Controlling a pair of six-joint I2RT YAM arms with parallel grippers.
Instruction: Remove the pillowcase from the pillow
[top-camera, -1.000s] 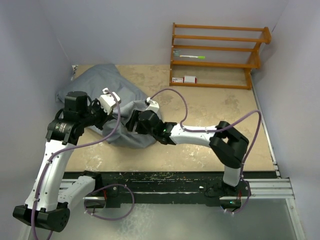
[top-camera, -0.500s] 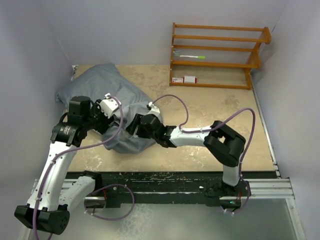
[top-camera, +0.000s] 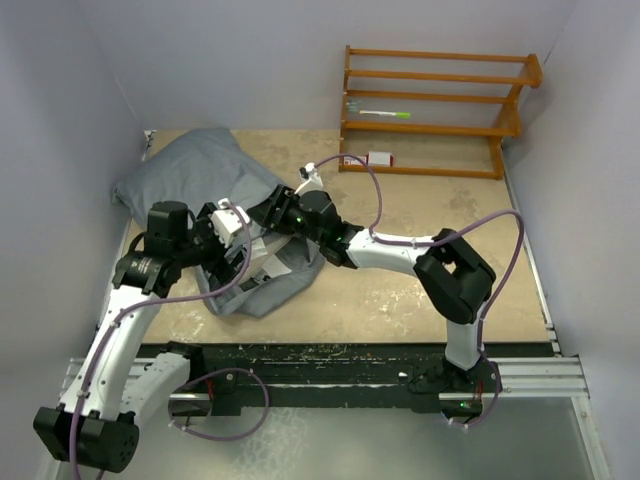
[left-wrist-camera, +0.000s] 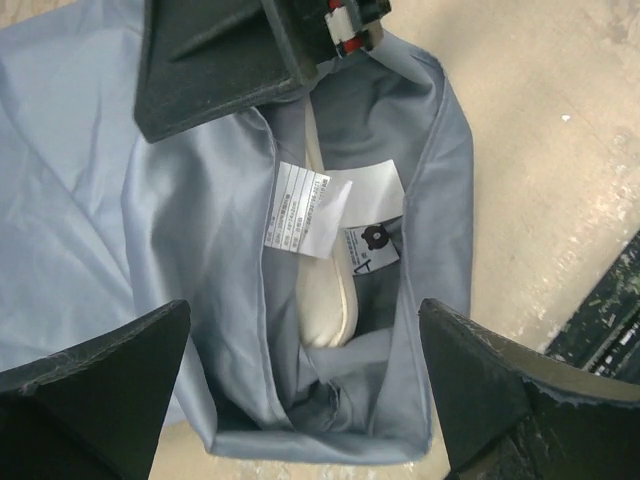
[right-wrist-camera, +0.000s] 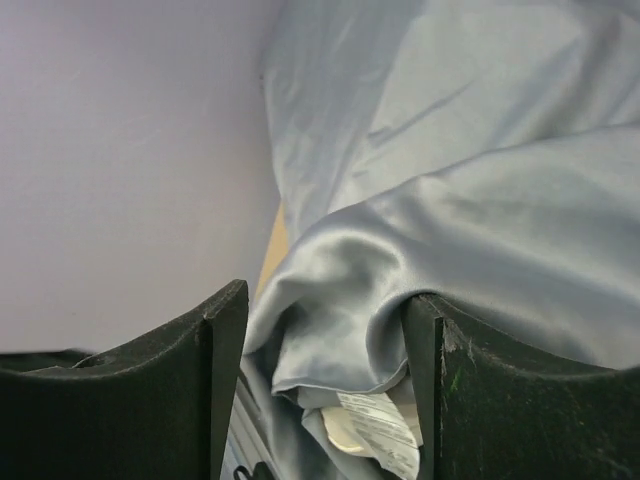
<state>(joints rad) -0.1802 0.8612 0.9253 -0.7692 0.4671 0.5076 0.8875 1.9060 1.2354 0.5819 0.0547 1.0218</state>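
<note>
Right wrist shows pillowcase (right-wrist-camera: 480, 200) pinched inside right gripper (right-wrist-camera: 325, 300).

Overhead rear view; both wrist cameras close on the pillowcase (left-wrist-camera: 200, 230) mouth.

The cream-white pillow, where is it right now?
Left wrist view: the plump cream-white pillow peeks from the open mouth of the wrinkled blue-grey fabric pillowcase, just below its white care label.
</note>
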